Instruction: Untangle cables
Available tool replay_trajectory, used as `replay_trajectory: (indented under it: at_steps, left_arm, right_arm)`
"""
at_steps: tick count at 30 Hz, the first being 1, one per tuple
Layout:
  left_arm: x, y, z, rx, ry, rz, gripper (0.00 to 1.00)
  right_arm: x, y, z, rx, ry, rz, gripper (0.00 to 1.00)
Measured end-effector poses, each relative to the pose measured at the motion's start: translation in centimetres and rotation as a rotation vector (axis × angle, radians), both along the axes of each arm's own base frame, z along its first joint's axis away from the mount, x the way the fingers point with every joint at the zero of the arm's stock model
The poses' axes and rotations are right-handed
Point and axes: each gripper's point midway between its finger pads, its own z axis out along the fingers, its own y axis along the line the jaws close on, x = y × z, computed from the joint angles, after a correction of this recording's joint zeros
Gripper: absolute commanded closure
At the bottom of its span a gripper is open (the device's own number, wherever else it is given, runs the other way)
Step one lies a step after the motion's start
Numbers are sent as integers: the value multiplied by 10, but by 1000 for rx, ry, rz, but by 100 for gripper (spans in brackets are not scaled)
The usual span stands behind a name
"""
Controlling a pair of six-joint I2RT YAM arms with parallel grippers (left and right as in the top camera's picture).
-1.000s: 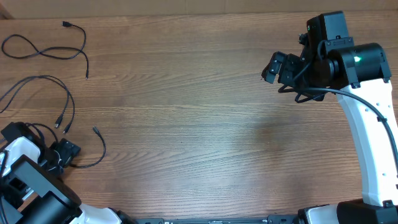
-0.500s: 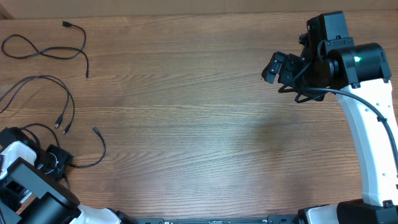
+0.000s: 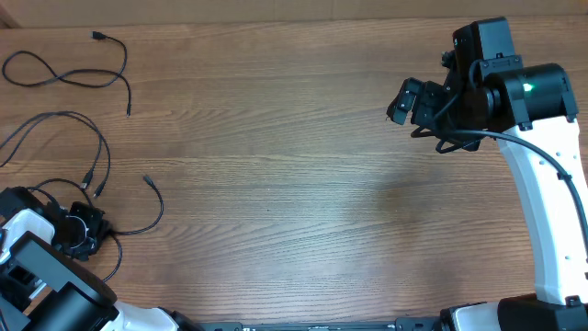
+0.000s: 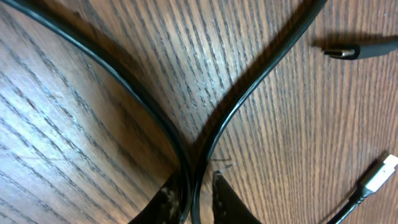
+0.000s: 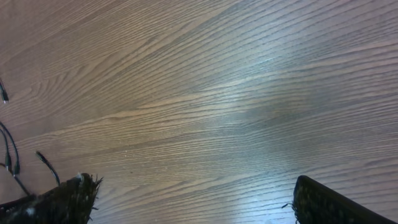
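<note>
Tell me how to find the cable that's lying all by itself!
Look at the wooden table from above and go to its far corner on the robot's left side. A thin black cable lies there in a loose squiggle with a small plug at its end. Unlike the other cables nearer the left gripper, it touches no other cable.

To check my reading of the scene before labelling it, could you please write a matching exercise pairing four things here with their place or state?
Things:
1. left gripper
2. right gripper
3. white-tipped plug
4. untouched cable

Places or states:
A. open over the table
B. lying free at the table's far-left corner
C. shut on a cable
D. lying loose at the right edge of the left wrist view

Pairs: 1-C; 2-A; 3-D; 4-B
</note>
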Motion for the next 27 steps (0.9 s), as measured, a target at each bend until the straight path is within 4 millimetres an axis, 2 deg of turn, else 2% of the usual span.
replay_trajectory:
  at_steps: [3,5,9,14,20,22,24,27]
  left_arm:
    - [4,-1,2,-8,-19,7,52]
    - [5,-1,3,-9,-25,3,36]
    - [6,-1,8,-26,-27,13,17]
    - [-4,-6,21,-92,39,30,11]
    - [8,8,62,-64,15,-2,10]
    - [13,6,78,-41,-22,-38,6]
    - [20,-4,99,-22,-87,-89,0]
    - [35,-27,139,16,-226,-188,0]
  right_arm:
    - [0,0,0,0,0,0,0]
    - [0,0,0,0,0,0,0]
    - [-1,0,0,-1,4,0,0]
    - [-3,0,-1,-2,12,0,0]
    - [-2,2,0,13,9,5,0]
    - [-2,5,1,27,7,11,0]
    - [-2,7,1,41,10,17,0]
    - [-6,12,1,70,27,29,0]
